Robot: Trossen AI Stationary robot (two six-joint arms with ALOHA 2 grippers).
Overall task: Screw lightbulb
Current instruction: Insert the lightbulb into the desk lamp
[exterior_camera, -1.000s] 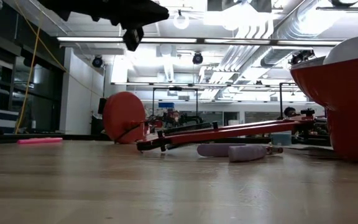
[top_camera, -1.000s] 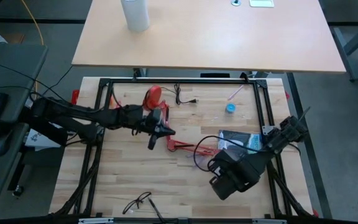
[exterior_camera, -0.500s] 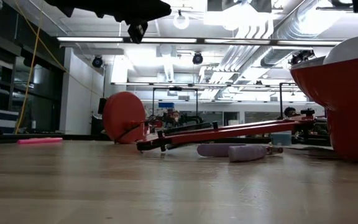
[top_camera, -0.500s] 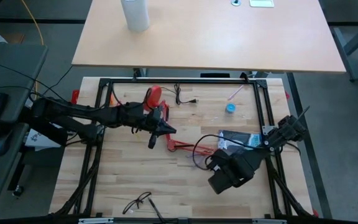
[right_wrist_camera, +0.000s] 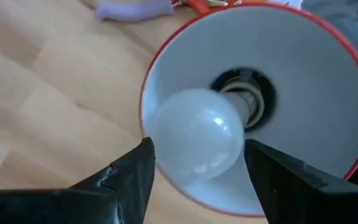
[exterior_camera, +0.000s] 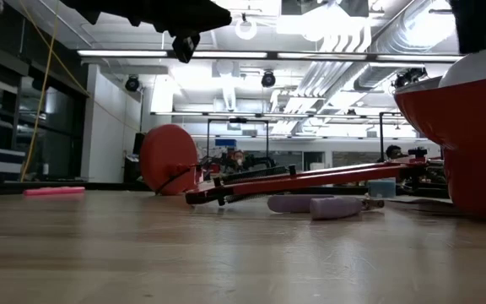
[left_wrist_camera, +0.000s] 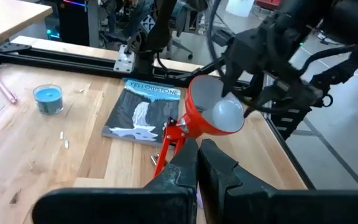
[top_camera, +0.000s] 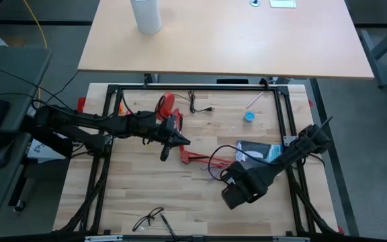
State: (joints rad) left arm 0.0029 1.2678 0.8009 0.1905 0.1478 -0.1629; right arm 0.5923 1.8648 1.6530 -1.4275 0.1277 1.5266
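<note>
There is one lightbulb (right_wrist_camera: 199, 135), round and white. It sits inside the cone shade (right_wrist_camera: 328, 93) of one red lamp (top_camera: 192, 157), with its thin end pointing into the socket. The lamp lies on its side on the wooden table (top_camera: 140, 191), its round red base (top_camera: 164, 104) toward the far side.

There are two dark arms. The right gripper (right_wrist_camera: 197, 171) is at the open mouth of the shade, near the front right part of the table. Its two fingers (right_wrist_camera: 126, 180) are spread apart, one on each side of the bulb, and I see a gap between them and the glass. They are not squeezing it. The left gripper (top_camera: 172, 139) hangs over the lamp's thin red arm in the middle of the table. Its two fingers are pressed together with nothing between them.

Around the lamp I count one book (left_wrist_camera: 143, 114) with a picture on the cover, lying flat just beside the shade. There is one small blue tub (left_wrist_camera: 48, 99), one pink pen (left_wrist_camera: 0, 86) near it, and one pair of glasses (top_camera: 148, 219) at the front edge. A black cord (top_camera: 199, 105) lies by the lamp base. Past this table there is another table with one tall white cylinder (top_camera: 146, 15) on it.

From above, the right arm covers the shade and bulb.
</note>
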